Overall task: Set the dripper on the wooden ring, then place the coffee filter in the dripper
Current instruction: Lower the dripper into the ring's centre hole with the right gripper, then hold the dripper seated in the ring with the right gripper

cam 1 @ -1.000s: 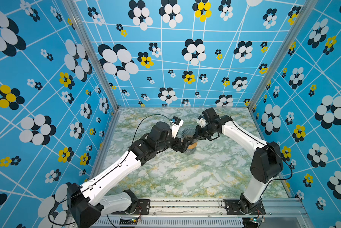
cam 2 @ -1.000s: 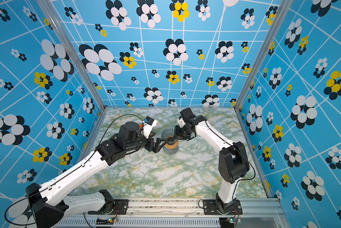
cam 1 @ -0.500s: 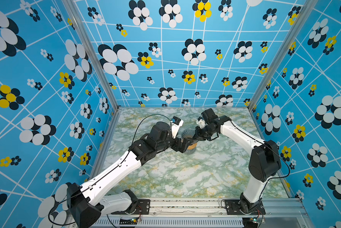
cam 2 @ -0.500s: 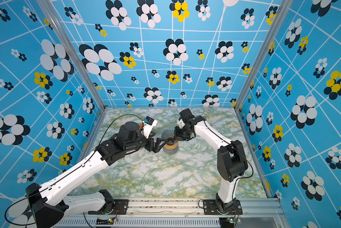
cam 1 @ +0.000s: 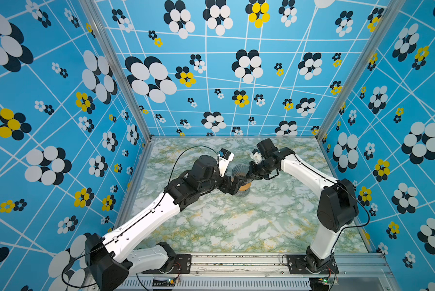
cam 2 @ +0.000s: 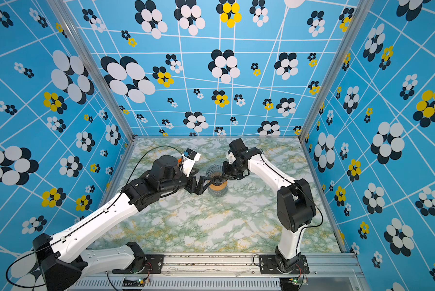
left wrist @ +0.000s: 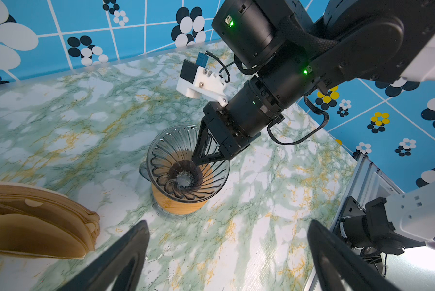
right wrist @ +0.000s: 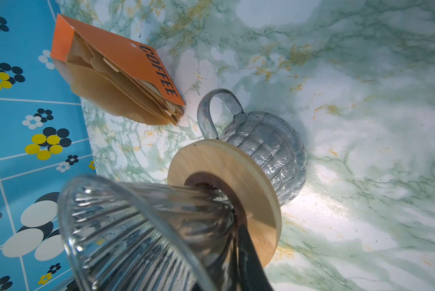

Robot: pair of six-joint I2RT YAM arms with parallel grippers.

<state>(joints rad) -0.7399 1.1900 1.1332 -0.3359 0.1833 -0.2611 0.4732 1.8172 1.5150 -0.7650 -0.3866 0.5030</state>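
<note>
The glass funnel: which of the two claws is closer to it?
Right. The right gripper, shut, grips the dripper by its rim. The left gripper is open and empty, set back from it, touching nothing.

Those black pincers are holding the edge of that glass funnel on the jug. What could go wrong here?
The right gripper pinches the dripper by its thin glass wall; it could chip or tip off the wooden ring and jug. No coffee filter is inside yet. The left gripper, jaws wide, must peel one from the stack, perhaps several.

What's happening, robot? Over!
Left gripper open, empty. Right gripper shut on dripper wall, crowding its mouth. Dripper empty; papers sit in orange packet.
</note>
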